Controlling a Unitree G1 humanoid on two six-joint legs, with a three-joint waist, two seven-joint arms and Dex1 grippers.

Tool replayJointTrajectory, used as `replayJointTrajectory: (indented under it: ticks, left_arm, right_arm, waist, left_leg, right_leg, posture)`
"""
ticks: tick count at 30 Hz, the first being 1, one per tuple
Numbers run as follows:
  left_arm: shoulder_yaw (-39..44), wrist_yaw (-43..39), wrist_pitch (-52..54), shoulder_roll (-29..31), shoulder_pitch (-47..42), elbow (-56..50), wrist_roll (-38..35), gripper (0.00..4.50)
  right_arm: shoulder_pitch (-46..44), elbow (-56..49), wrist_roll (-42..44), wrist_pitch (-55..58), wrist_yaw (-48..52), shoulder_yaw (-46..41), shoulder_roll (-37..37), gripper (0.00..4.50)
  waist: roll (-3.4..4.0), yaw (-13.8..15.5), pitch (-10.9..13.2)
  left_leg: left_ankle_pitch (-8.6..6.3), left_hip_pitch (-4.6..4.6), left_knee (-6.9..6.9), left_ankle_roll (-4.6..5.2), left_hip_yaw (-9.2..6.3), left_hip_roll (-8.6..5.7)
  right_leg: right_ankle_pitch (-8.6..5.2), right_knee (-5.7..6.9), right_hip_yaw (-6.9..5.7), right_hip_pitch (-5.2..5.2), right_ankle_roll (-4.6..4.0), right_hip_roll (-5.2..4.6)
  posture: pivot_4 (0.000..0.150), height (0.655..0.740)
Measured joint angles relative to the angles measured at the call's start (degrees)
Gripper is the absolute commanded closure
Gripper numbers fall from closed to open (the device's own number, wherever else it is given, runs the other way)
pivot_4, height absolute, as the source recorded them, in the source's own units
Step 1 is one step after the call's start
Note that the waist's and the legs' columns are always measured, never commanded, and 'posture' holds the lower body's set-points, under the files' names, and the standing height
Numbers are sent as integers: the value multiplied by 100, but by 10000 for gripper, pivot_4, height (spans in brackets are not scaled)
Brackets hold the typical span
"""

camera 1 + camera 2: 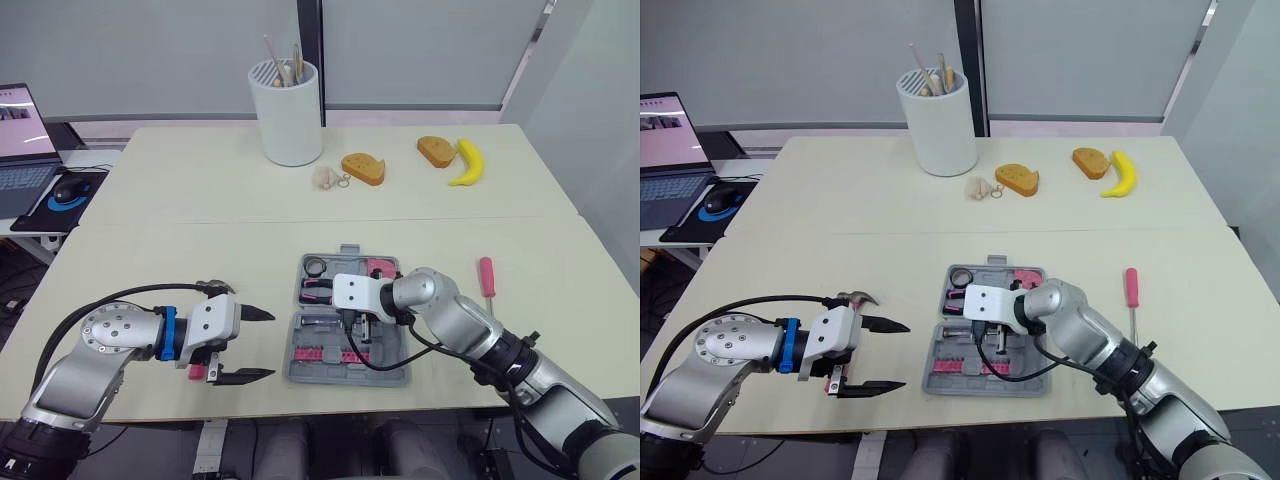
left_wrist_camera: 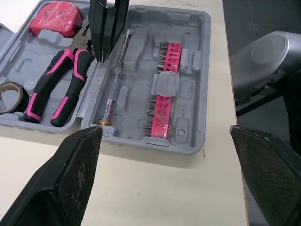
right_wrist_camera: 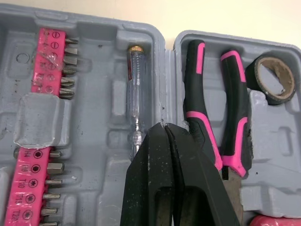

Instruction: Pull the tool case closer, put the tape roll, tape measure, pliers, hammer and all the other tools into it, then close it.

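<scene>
The grey tool case (image 1: 395,378) lies open near the table's front edge. In it are a tape roll (image 1: 315,266), a pink tape measure (image 1: 380,267), pink-handled pliers (image 3: 207,117), a clear tester screwdriver (image 3: 135,94) and a pink bit strip (image 2: 162,94). My right gripper (image 3: 164,128) is shut, its tips in the air above the case's middle ridge beside the pliers. My left gripper (image 1: 272,345) stands open just left of the case, nothing between its fingers. A hammer (image 1: 854,297) with a pink handle lies under it. A pink screwdriver (image 1: 487,275) lies on the table right of the case.
At the back stand a white utensil holder (image 1: 287,110), two bread pieces (image 1: 362,168) (image 1: 436,151), a banana (image 1: 467,162) and a small pale item (image 1: 322,177). A laptop (image 1: 20,130) and mouse (image 1: 68,188) sit on a side desk at far left.
</scene>
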Motion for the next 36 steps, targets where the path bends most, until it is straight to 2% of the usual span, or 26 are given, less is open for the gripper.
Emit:
replayJointTrajectory:
  ticks: [14, 24, 32, 36]
  left_arm:
    - [1, 25, -1, 0, 32, 0, 0, 0]
    - [16, 66, 0, -1, 84, 0, -12, 0]
    - [151, 231, 3, -111, 214, 49, -62, 0]
    - [403, 385, 63, -173, 368, 157, -215, 0]
  right_arm:
    - [233, 70, -366, -208, 3, 61, 54, 44966]
    - [298, 38, -327, -270, 51, -30, 124, 44966]
    - [323, -963, 82, 18, 52, -681, 145, 44966]
    - [643, -1572, 322, 205, 18, -1145, -107, 44966]
  waist:
    - [0, 1, 0]
    - [0, 1, 0]
    - [0, 3, 0]
    - [0, 6, 0]
  left_leg:
    - [0, 3, 2, 0, 1, -1]
    - [0, 3, 0, 0, 1, -1]
    - [0, 3, 0, 0, -2, 0]
    - [0, 3, 0, 0, -2, 0]
  right_leg:
    - [0, 0, 0, 3, 0, 0]
    - [0, 0, 1, 2, 0, 0]
    - [0, -1, 0, 3, 0, -1]
    - [0, -3, 1, 3, 0, -4]
  posture:
    - [1500, 7400]
    - [1500, 7400]
    - [1500, 7400]
    - [1500, 7400]
